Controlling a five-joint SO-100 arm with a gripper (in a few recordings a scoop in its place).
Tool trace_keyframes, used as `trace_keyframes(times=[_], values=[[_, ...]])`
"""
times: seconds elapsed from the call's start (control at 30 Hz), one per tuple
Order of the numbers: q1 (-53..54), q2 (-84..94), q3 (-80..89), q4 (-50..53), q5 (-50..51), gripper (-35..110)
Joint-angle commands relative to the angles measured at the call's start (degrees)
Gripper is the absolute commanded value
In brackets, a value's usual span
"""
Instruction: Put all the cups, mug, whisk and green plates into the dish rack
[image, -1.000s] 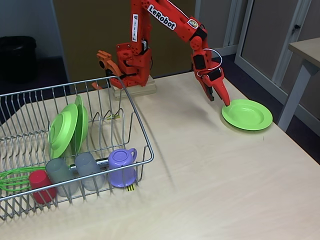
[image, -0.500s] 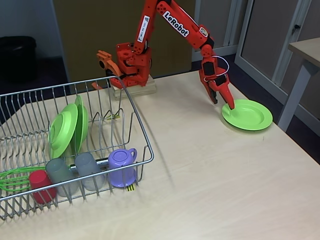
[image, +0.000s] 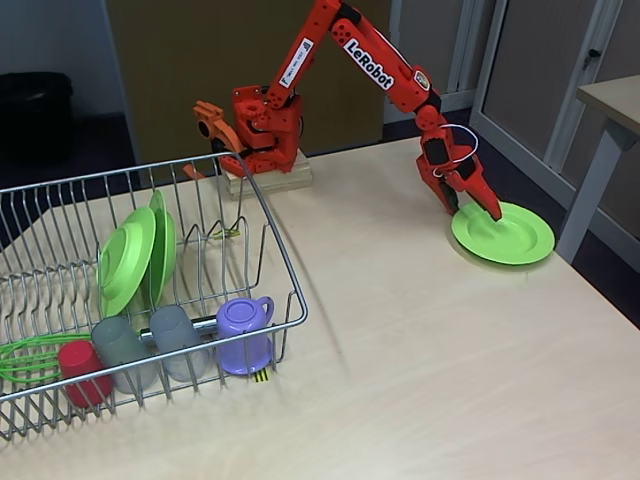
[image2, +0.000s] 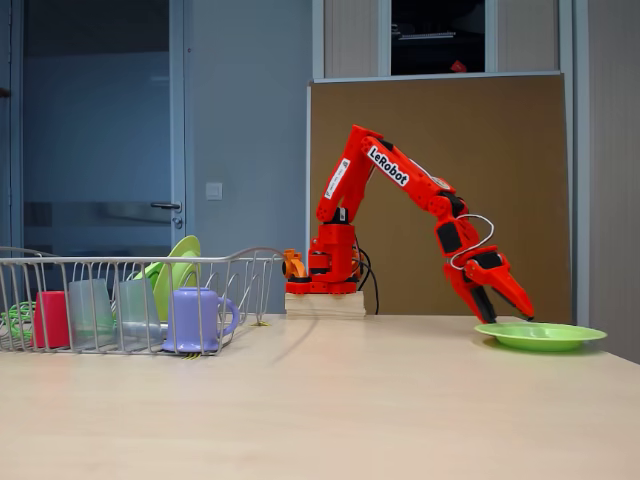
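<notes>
Your pincer (image: 478, 207) hangs spread, tips at the last green plate's (image: 510, 236) near rim | plate lies flat just beneath, close to the table (image: 420, 340) edge | risk: a shallow bite skids it off | dish rack (image: 262, 215) far left.

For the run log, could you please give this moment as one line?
hand: open, at near rim of last green plate on table | dish rack: two plates, cups, mug, whisk | plate not lifted
</notes>
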Motion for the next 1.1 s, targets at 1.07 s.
trace_keyframes(times=[1.07], values=[[21.88,19.42,-21.97,35.68,4.83,0]])
